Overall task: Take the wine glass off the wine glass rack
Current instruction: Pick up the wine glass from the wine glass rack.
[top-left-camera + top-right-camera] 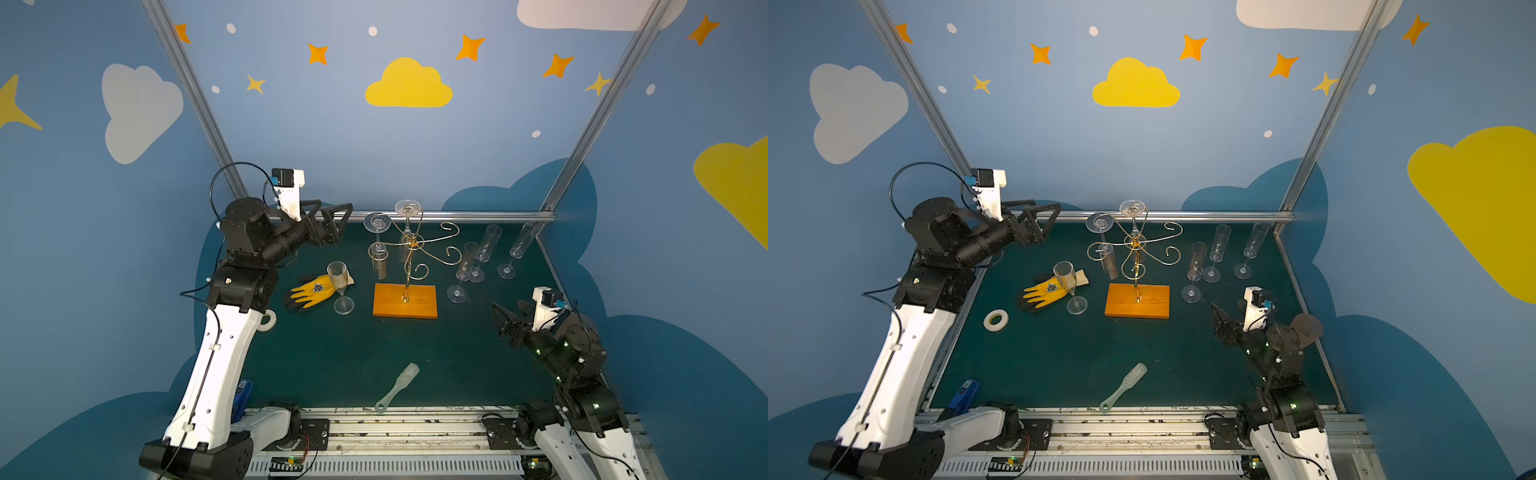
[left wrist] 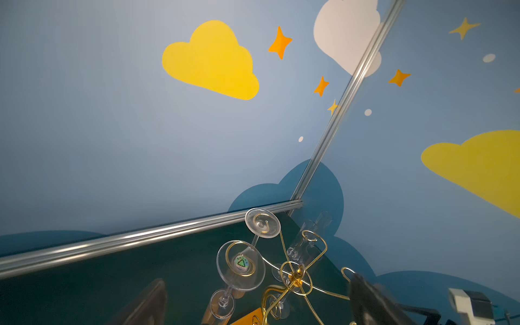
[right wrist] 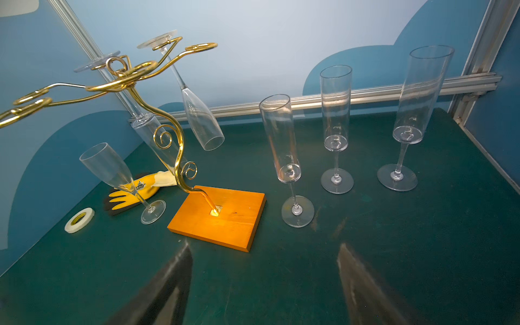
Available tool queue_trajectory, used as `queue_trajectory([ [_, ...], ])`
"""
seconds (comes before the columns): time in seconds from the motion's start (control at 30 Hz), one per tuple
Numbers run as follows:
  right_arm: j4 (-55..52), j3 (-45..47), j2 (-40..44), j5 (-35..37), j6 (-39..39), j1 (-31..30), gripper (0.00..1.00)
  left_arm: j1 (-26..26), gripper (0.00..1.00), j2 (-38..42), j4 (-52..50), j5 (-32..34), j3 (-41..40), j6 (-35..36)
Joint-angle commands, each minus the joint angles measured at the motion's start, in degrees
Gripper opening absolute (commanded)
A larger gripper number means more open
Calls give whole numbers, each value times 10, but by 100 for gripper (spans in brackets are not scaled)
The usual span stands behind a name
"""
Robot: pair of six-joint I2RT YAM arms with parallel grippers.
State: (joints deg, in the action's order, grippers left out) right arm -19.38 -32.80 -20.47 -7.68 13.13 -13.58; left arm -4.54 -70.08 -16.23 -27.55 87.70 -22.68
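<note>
Well, the wine glass rack (image 1: 405, 303) stands in the middle of the green table (image 1: 353, 353) on its orange base. Two glasses hang upside down from its curled gold arms on the far left side: one wine glass (image 1: 377, 222) nearer the left arm, and another hanging glass (image 1: 407, 207) toward the back rail. The left gripper (image 1: 336, 206) hovers raised beside them, jaws wide apart, holding nothing and clear of the nearer foot. The right gripper (image 3: 264, 247) sits low at the near right, jaws also spread and empty. Three flutes (image 1: 487, 243) stand right of the rack, and a fourth flute (image 1: 338, 280) stands by a yellow glove (image 1: 313, 291).
</note>
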Motion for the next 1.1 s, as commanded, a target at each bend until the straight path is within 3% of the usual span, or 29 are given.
queue_trajectory([
  [0.0,-11,-18,4,-17,17,1,80,33,97,-35,-7,-86,17,-103],
  [0.43,-9,-20,-13,-31,33,0,80,30,81,-129,51,-199,-30,-206],
  [0.77,-13,-18,-13,-32,32,-1,80,-8,70,-162,63,-214,-28,-226],
  [1.07,-23,-19,1,-26,40,-1,79,-21,61,-165,134,-214,-64,-281],
])
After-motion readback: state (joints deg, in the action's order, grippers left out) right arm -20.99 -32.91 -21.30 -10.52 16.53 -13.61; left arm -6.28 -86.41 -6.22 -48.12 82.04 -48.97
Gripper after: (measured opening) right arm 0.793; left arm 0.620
